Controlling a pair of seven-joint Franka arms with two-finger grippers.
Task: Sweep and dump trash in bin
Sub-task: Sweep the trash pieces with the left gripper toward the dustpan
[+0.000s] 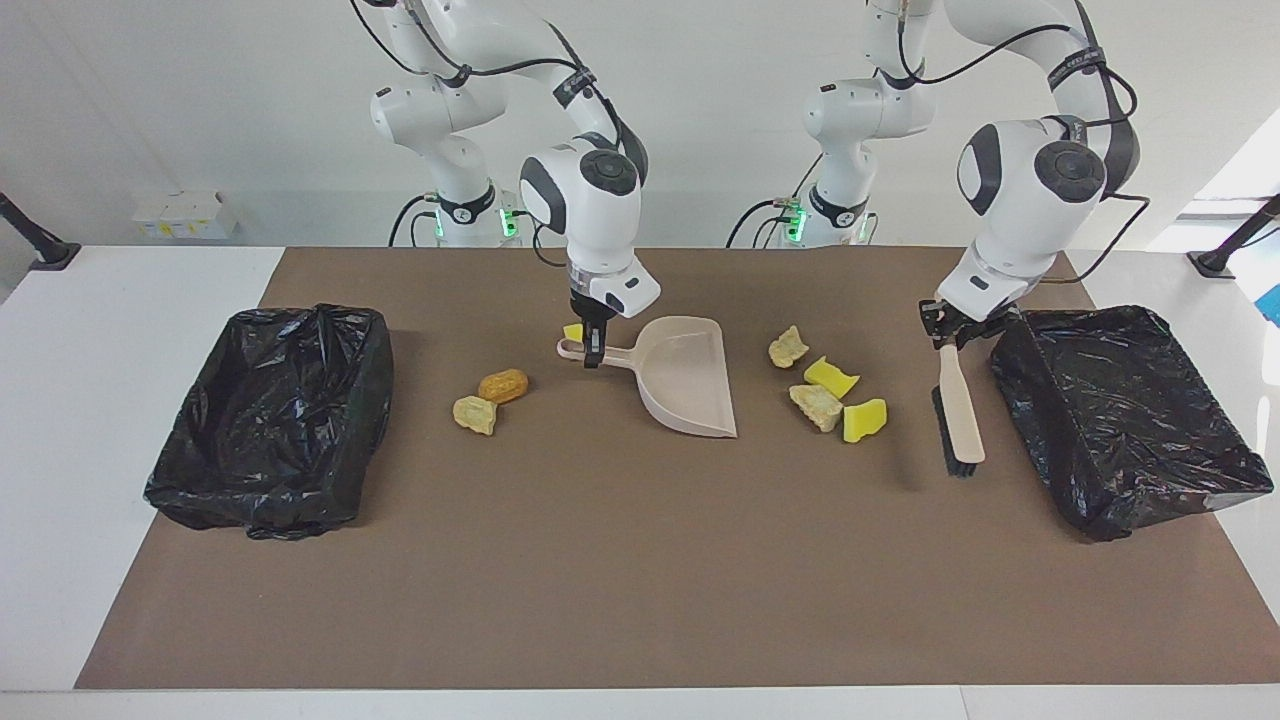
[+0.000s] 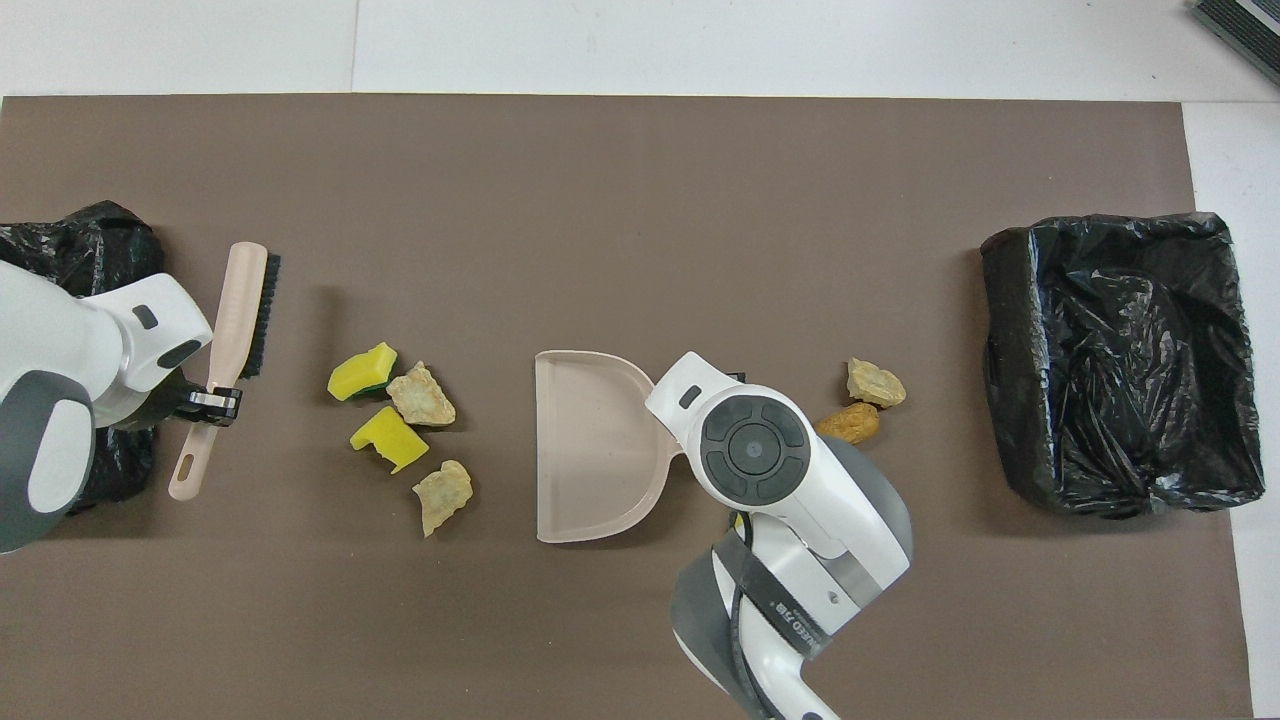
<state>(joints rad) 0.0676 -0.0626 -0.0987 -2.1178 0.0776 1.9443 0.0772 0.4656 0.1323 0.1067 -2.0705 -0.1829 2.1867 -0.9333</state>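
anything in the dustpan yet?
No. The dustpan tray shows bare in both views; the four nearest trash bits lie on the mat just off its open edge. The right tool and wrist cover only its handle end from overhead.

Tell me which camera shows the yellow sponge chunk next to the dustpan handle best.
The facing view. There the yellow sponge chunk shows on the mat beside the dustpan handle, just by the right gripper that holds the handle. In the overhead view the right arm covers it almost wholly; only a yellow sliver peeks out.
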